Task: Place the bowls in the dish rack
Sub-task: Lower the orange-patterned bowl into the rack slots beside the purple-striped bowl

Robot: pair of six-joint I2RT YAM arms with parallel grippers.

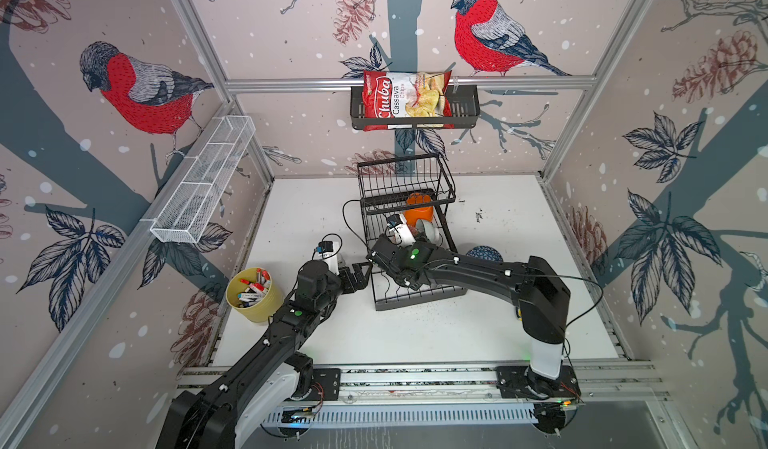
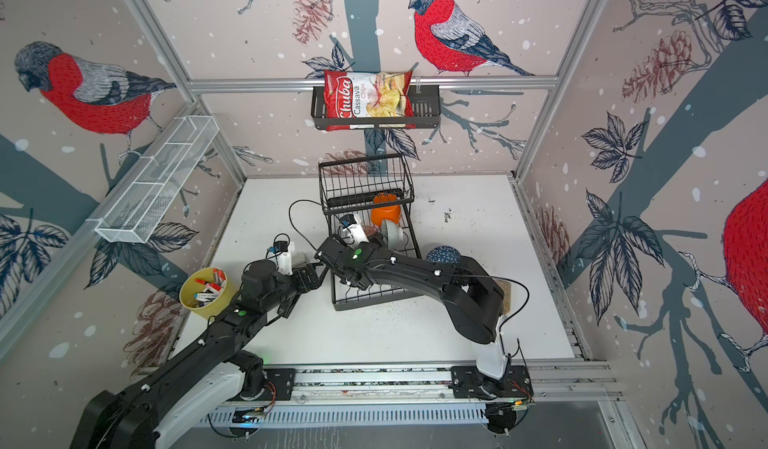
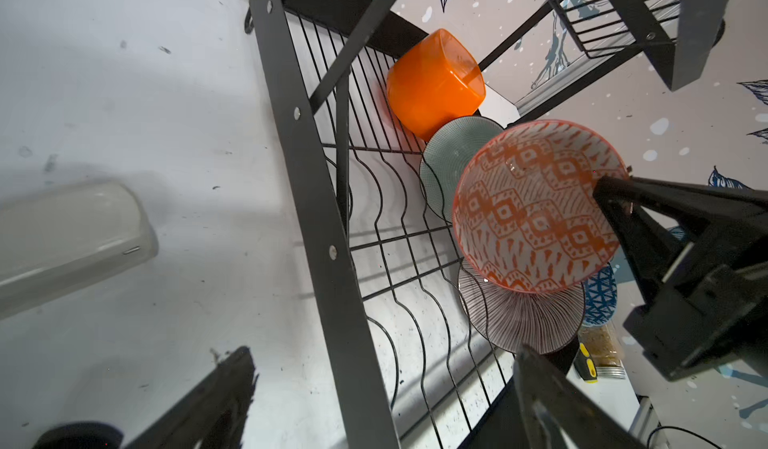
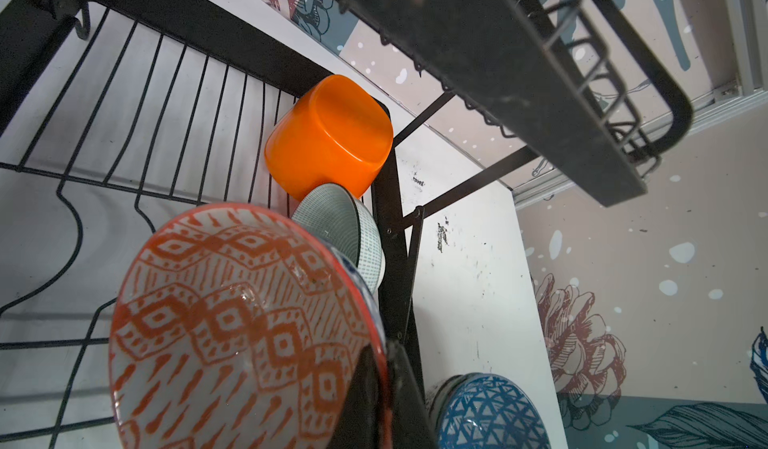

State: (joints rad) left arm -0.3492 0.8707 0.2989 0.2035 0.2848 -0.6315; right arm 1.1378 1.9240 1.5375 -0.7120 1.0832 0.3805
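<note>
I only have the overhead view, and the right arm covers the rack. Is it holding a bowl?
Observer: Yes; the right wrist view shows the right gripper shut on the rim of an orange-patterned bowl.
Operator: Anything next to it in the rack?
Observer: Yes; the left wrist view shows a striped bowl standing on edge in the dish rack, right behind the held one.

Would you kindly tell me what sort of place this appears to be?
Most likely a robot lab test cell, not a real kitchen: aluminium framing holds bird-print wall panels, the left arm and right arm are mounted on a rail, and a dish rack stands on the white tabletop.
</note>
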